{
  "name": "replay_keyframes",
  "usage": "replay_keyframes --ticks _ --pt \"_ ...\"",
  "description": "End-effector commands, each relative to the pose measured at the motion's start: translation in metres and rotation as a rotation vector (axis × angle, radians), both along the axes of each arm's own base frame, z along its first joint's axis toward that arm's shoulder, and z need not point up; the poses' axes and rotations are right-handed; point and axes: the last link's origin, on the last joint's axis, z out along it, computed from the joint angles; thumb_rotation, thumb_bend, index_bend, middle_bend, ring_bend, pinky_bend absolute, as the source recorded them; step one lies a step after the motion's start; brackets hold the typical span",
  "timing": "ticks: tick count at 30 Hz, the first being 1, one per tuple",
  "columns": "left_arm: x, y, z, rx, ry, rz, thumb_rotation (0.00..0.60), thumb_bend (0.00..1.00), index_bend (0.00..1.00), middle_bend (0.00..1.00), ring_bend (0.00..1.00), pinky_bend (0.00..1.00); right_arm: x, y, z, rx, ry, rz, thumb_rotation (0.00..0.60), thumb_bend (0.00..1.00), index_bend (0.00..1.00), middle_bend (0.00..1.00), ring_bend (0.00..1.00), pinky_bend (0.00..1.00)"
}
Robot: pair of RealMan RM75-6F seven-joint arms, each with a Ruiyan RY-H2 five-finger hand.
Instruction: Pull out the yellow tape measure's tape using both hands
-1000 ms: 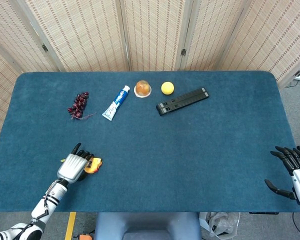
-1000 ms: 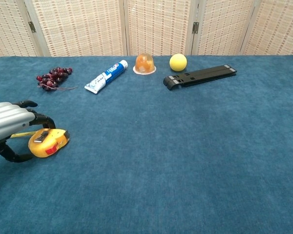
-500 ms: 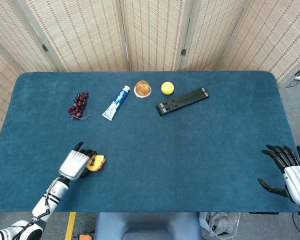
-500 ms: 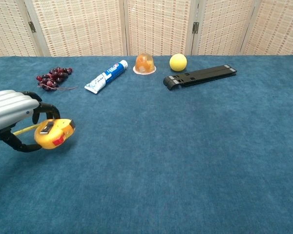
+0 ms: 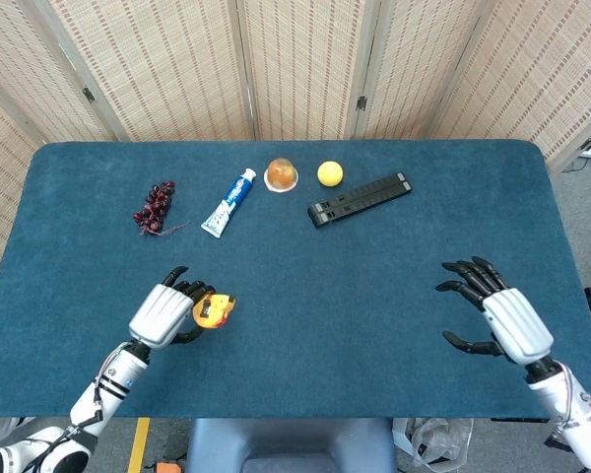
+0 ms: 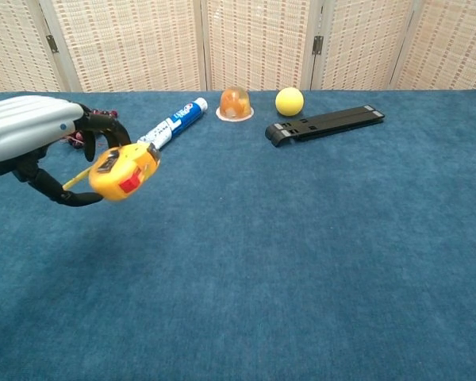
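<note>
A yellow tape measure (image 6: 124,170) with a red patch on its side is held above the blue surface (image 6: 301,254), lifted clear of it, over the front left area. The left robot hand (image 6: 32,143) grasps it, dark fingers (image 6: 103,121) curled over its top and a thumb hooked beneath; a short yellow strip shows between the case and the palm. In the head view the same tape measure (image 5: 213,309) sits in the left robot hand (image 5: 167,313).

The right robot hand (image 5: 497,315) hovers over the front right of the surface, well apart from the tape measure, fingers spread and holding nothing.

Along the far side lie purple grapes (image 5: 155,206), a toothpaste tube (image 5: 229,203), an orange jelly cup (image 5: 281,175), a yellow ball (image 5: 329,174) and a long black bar-shaped object (image 5: 360,199).
</note>
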Motion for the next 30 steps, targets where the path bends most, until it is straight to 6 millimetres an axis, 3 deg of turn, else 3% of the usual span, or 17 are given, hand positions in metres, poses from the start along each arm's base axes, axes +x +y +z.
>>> replay_keyframes --ticks 1,8,17,30 --pt "0.013 -0.001 0.001 -0.018 -0.044 -0.006 0.6 0.32 0.47 0.51 0.45 0.18 0.036 -0.022 -0.02 0.07 -0.026 0.071 0.6 0.28 0.3 0.15 0.1 0.03" --pt "0.03 -0.006 -0.001 -0.033 -0.081 -0.02 0.6 0.33 0.47 0.51 0.45 0.18 0.085 -0.052 -0.059 0.173 -0.068 0.125 0.6 0.28 0.33 0.15 0.1 0.03" --pt "0.038 -0.007 0.0 -0.03 -0.091 -0.009 0.6 0.33 0.47 0.51 0.45 0.17 0.13 -0.071 -0.094 0.263 -0.097 0.153 0.6 0.28 0.36 0.15 0.1 0.03" --pt "0.046 -0.011 0.0 -0.028 -0.09 -0.019 0.6 0.33 0.47 0.51 0.45 0.17 0.165 -0.087 -0.131 0.338 -0.115 0.136 0.6 0.28 0.38 0.15 0.1 0.03"
